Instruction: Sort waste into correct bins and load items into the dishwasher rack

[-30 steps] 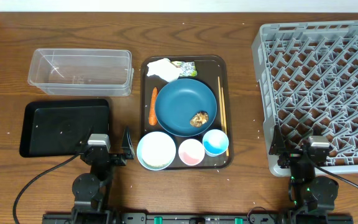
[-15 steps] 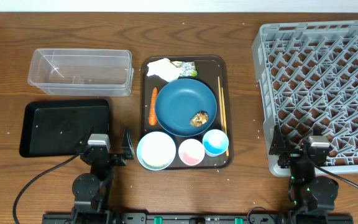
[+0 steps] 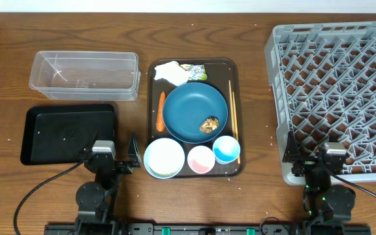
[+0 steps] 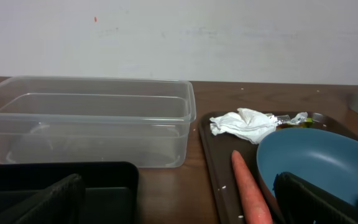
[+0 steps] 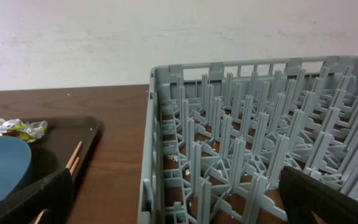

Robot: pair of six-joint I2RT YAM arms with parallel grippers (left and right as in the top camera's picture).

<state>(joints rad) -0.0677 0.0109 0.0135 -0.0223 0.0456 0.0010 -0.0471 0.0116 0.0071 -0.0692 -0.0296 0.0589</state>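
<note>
Fig.: I see L gripper & R gripper wide open, empty. Brown serving tray: 1 dark blue plate, 1 white bowl, 2 cups, i.e. pink cup + lt-blue cup, 1 pr chopsticks.

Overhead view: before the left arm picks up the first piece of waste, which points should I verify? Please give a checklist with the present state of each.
1. The left gripper is open and empty: ok.
2. The right gripper is open and empty: ok.
3. The clear plastic rectangular tub is empty: ok.
4. The shallow black rectangular tray is empty: ok.
5. The crumpled white napkin lies uncovered on the dark brown serving tray: ok.
6. The large dark blue plate is free of waste: not ok, a small brown food scrap lies on it.
</note>
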